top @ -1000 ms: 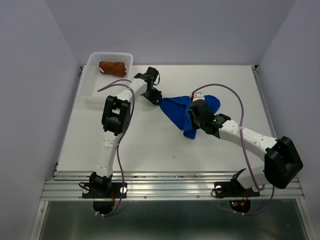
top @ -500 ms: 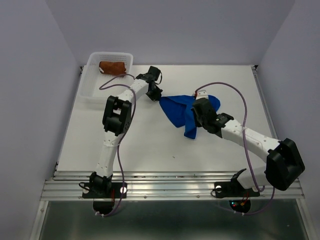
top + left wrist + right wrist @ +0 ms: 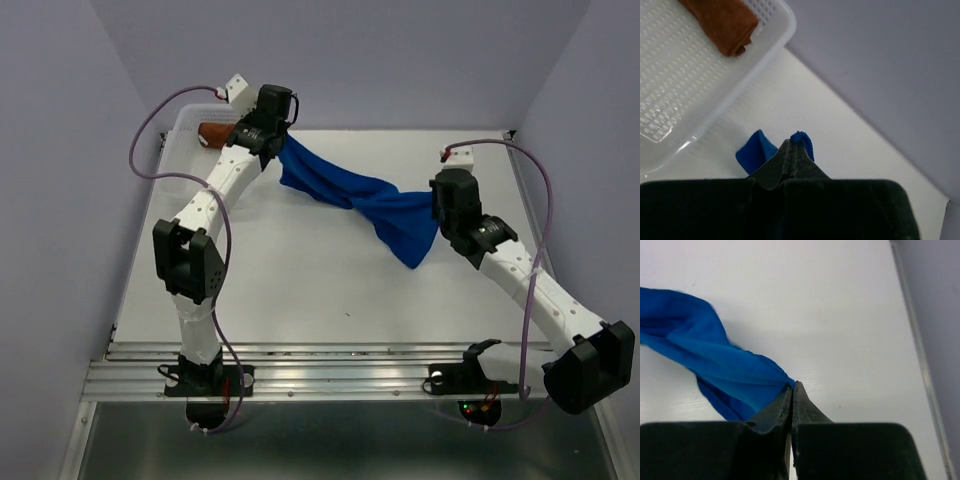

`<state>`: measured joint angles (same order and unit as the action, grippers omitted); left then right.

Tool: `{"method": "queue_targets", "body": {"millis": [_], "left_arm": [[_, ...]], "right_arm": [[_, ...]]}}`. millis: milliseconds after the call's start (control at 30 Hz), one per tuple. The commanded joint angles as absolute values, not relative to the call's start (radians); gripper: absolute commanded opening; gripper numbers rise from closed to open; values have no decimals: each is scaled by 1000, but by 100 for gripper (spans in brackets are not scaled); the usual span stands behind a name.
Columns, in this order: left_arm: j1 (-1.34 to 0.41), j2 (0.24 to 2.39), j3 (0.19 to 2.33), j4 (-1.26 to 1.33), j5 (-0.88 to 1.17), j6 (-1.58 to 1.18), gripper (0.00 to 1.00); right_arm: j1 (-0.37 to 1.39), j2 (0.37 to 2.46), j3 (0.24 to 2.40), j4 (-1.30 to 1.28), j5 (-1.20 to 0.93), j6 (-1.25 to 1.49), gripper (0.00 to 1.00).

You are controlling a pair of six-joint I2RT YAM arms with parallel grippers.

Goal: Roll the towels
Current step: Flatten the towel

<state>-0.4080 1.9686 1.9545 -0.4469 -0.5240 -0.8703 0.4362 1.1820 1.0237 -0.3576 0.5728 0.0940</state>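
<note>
Blue towel stretched, twisted between hands, left hand clamped on one end beside white basket, right hand clamped on other end toward bench right edge, open bench nearer the bases, rust-brown towel rolled in basket, partly cut off.

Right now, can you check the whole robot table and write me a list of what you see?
Surface: white table, flat.
Job's things: blue towel stretched between both grippers, twisted, not rolled; brown towel rolled, inside the basket.
Clutter: white basket at the far left corner.
Grippers: left gripper shut on one towel end; right gripper shut on the other.
Cables: purple cables loop off both arms, away from the towel.
Surroundings: lavender walls; metal rail at the near edge.
</note>
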Motion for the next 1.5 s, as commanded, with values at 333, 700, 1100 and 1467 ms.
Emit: {"method": "queue_targets", "body": {"millis": [333, 700, 1100, 1467], "left_arm": [[-226, 1504, 1683, -307, -695, -808, 0], [-210, 1059, 1335, -190, -583, -818, 0], [-242, 992, 1198, -273, -437, -957, 0], [-291, 1737, 1510, -169, -399, -913, 0]], "right_arm": [[267, 1057, 1141, -132, 702, -268, 1], [258, 798, 1161, -219, 607, -229, 1], [258, 672, 1138, -318, 742, -163, 1], [-123, 1322, 1129, -161, 532, -43, 1]]}}
